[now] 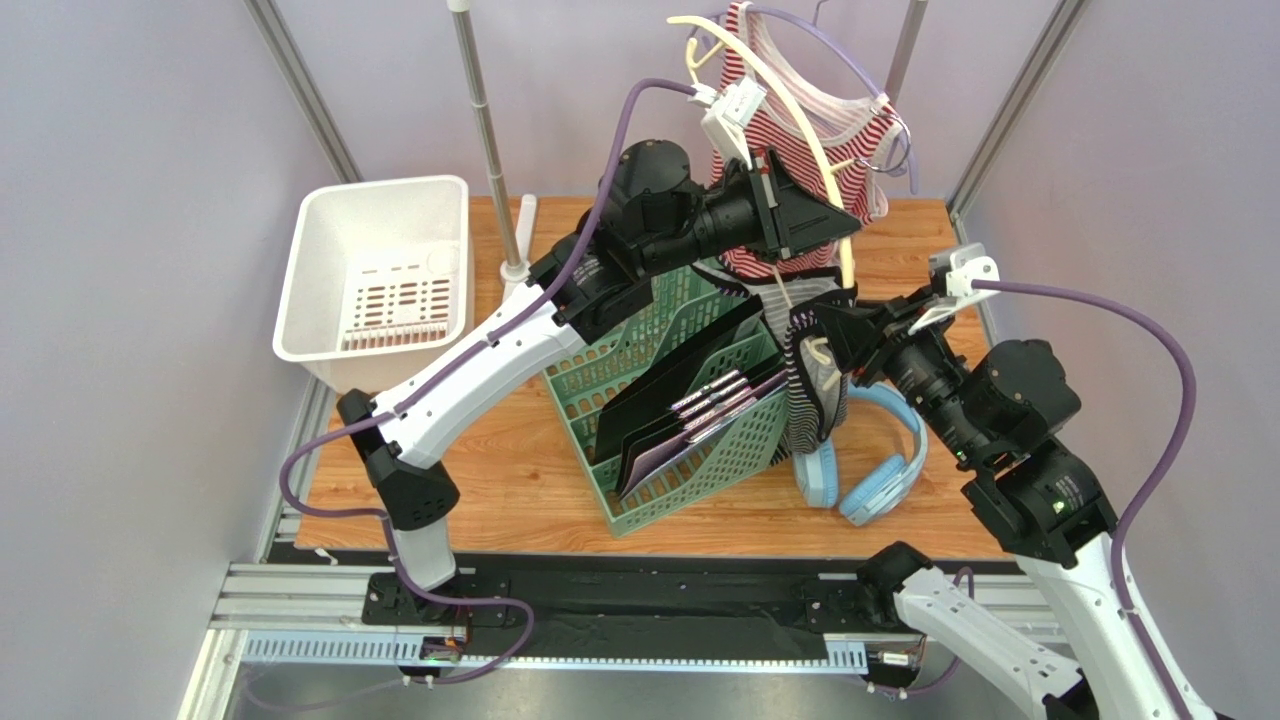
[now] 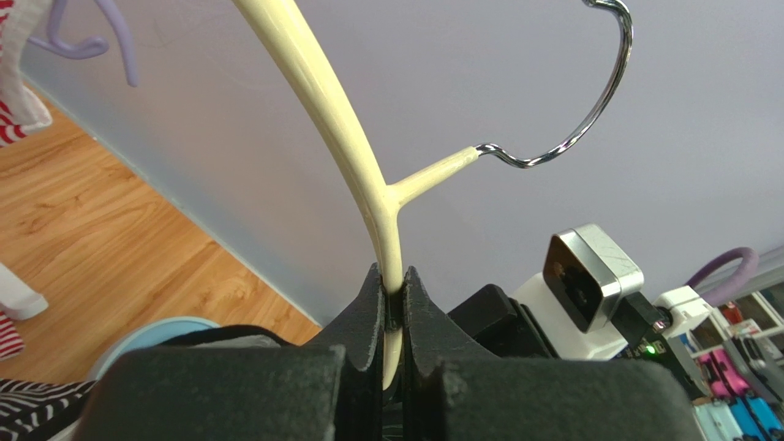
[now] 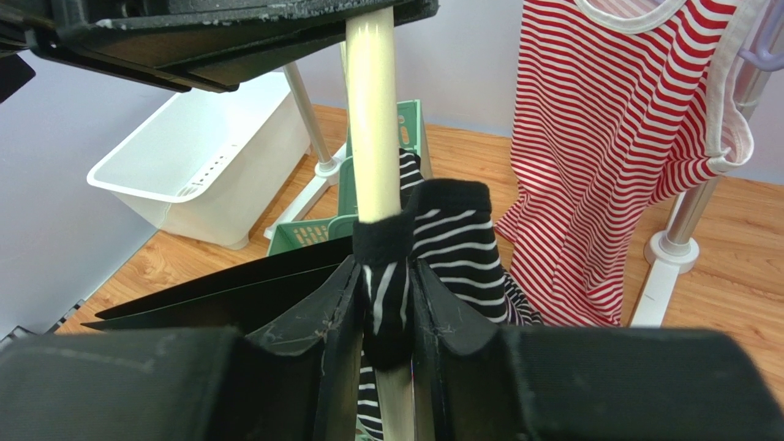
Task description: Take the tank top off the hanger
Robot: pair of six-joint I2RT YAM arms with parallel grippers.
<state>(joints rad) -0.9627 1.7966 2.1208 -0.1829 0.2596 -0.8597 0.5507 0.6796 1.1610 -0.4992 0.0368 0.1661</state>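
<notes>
A cream plastic hanger [image 1: 813, 147] with a metal hook [image 2: 598, 101] is held up over the table's back. My left gripper [image 1: 842, 225] is shut on its arm [image 2: 354, 147], just below the neck; the jaws [image 2: 393, 294] pinch the cream bar tightly. The black-and-white striped tank top [image 1: 812, 390] droops from the hanger's lower end. In the right wrist view its strap [image 3: 455, 239] wraps the cream bar [image 3: 373, 119]. My right gripper [image 3: 390, 303] is opening around that strap and the bar inside it, just below the left gripper [image 3: 230, 37].
A red-and-white striped top [image 1: 849, 135] hangs on a purple hanger from the rack behind. A green file basket [image 1: 676, 405] with black folders sits mid-table, a white bin [image 1: 376, 278] at the left, blue headphones [image 1: 879, 465] at the right. Rack poles [image 1: 489, 135] stand at the back.
</notes>
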